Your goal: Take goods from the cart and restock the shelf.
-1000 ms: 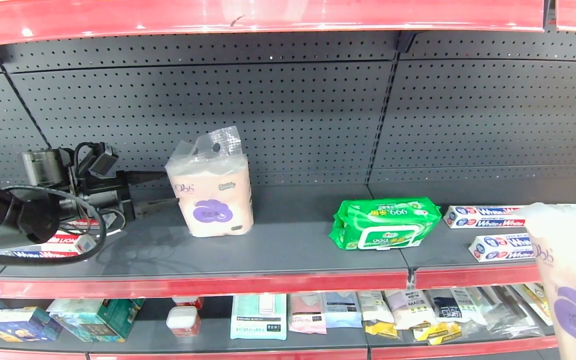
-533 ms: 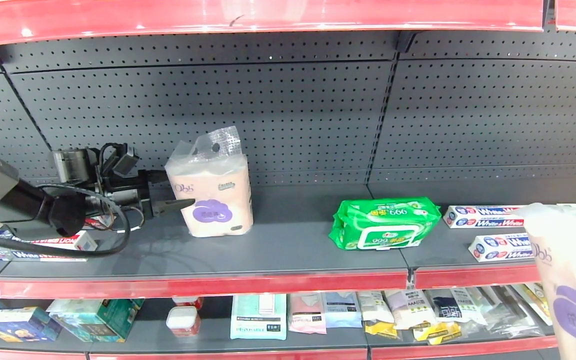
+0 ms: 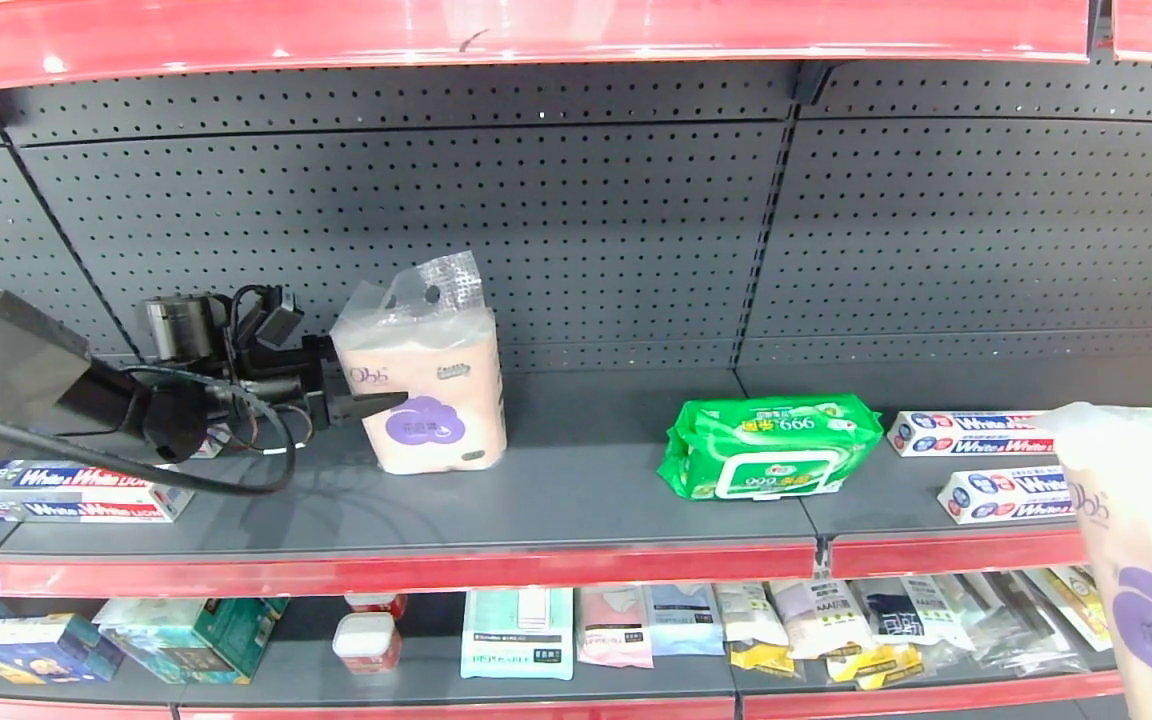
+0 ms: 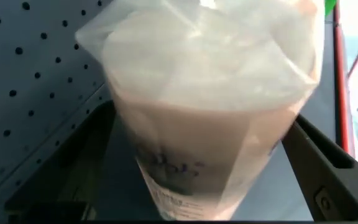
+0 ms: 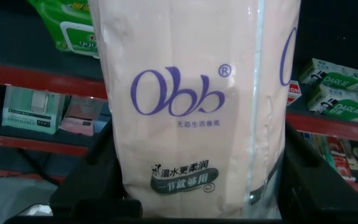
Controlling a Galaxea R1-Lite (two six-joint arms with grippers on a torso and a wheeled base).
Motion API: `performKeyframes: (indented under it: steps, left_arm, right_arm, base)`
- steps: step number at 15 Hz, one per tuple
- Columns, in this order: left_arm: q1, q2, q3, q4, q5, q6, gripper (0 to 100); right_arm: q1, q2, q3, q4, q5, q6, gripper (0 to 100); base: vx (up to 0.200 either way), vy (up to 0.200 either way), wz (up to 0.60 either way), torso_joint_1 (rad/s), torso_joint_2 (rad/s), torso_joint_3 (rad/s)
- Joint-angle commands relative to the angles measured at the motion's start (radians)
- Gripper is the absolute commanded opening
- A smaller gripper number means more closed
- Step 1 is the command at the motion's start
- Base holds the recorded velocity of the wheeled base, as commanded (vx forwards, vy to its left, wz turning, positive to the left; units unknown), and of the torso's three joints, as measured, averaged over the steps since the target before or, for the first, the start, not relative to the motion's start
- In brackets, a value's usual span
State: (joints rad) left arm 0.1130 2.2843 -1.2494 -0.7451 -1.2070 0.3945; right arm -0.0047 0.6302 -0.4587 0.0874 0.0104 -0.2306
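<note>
Dark grey shelf (image 3: 576,500) with a red front strip and a grey pegboard (image 3: 576,220) behind.

Far left: left toothpaste boxes (image 3: 76,492) lie flat near the front edge.

Next: left end effector (image 3: 368,380), released. Its jaws are spread to either side of the tissue pack (image 3: 426,390) at the pack's left end, 1 finger behind and 1 in front. The left wrist view shows the same end effector (image 4: 204,180) with the tissue pack (image 4: 210,118) between the fingers and a gap on each side.

The tissue pack stands upright on the shelf, clear hang tab on top.

Well apart to the right: green wipes (image 3: 771,445), lying flat. Just beside them are 2 right toothpaste boxes (image 3: 976,433), 1 behind the other.

Far right: held pack (image 3: 1151,560), upright, off the shelf and in front of its edge. Right end effector (image 5: 191,180) is clenched on the held pack (image 5: 191,93), fingers against both sides.

Lower shelf (image 3: 636,690): cartons (image 3: 186,625) at left, then 2 small jars, 1 behind the other, then a row of sachets (image 3: 636,625).
</note>
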Motion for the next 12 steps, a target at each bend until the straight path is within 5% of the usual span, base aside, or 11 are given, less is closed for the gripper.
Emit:
performKeyframes:
  steps: [1, 7, 12]
  left_arm:
    - [-0.006, 0.014, -0.015, 0.000, -0.019, -0.011, 100]
    - [-0.041, 0.041, -0.097, 0.000, -0.023, -0.055, 100]
    - [-0.056, 0.057, -0.097, -0.002, -0.026, -0.059, 100]
  right_arm:
    - [0.000, 0.002, 0.002, 0.002, 0.000, -0.003, 0]
    - [0.000, 0.005, 0.002, 0.002, 0.000, -0.003, 0]
    - [0.000, 0.005, 0.002, 0.002, -0.001, -0.003, 0]
  base:
    - [0.000, 0.000, 0.00, 0.000, 0.00, 0.000]
    - [0.000, 0.000, 0.00, 0.000, 0.00, 0.000]
    - [0.000, 0.000, 0.00, 0.000, 0.00, 0.000]
